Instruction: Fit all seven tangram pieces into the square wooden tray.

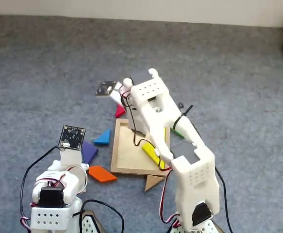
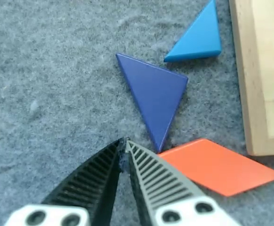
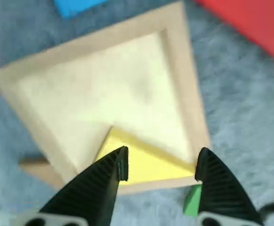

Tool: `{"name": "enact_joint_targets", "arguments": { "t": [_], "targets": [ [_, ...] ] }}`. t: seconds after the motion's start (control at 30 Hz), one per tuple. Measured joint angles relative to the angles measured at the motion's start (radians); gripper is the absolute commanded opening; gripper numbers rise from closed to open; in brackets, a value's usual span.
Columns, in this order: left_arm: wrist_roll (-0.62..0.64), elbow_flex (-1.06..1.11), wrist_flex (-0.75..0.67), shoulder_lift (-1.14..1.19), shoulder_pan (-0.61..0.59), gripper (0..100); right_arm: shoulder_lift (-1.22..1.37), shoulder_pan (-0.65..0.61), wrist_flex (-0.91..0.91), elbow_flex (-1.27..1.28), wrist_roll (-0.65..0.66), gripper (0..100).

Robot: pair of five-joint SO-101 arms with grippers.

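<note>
The square wooden tray (image 1: pixel 126 155) lies mid-table with a yellow piece (image 1: pixel 152 154) held over its near right rim. My right gripper (image 3: pixel 162 162) hangs part shut above the tray (image 3: pixel 104 89), its fingers gripping the yellow piece (image 3: pixel 146 165). My left gripper (image 2: pixel 125 144) is shut and empty, its tips on the carpet just short of the dark blue triangle (image 2: pixel 156 98). A light blue triangle (image 2: pixel 198 37) and an orange parallelogram (image 2: pixel 216 165) lie beside it, left of the tray rim (image 2: pixel 249 94). A red piece (image 3: pixel 249 23) lies beyond the tray's far corner.
A green piece (image 3: pixel 192 200) lies just outside the tray's right rim, partly under the right arm (image 1: pixel 156 104). A tan triangle (image 1: pixel 153 182) rests on the carpet at the tray's near edge. Grey carpet covers the table all around.
</note>
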Motion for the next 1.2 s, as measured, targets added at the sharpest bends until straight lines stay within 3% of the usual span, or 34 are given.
{"name": "enact_joint_targets", "arguments": {
  "t": [0.4, 0.5, 0.67, 0.83, 1.03, 1.2],
  "targets": [
    [0.000, 0.000, 0.000, 0.000, 0.000, 0, 0.000, -0.028, -0.451, 0.005, -0.614, 22.4],
    [0.000, 0.000, 0.000, 0.000, 0.000, 0, 0.000, -0.038, -0.614, 0.041, -0.698, 22.4],
    [0.000, 0.000, 0.000, 0.000, 0.000, 0, 0.103, -0.051, -0.835, 0.081, -0.723, 22.4],
    [0.000, 0.000, 0.000, 0.000, 0.000, 0, 0.178, -0.049, -0.907, 0.080, -0.723, 22.3],
    [0.000, 0.000, 0.000, 0.000, 0.000, 0, 0.178, -0.012, -0.824, 0.077, -0.715, 22.1],
    [0.000, 0.000, 0.000, 0.000, 0.000, 0, 0.175, 0.015, -0.664, 0.060, -0.546, 22.1]
  ]
}}
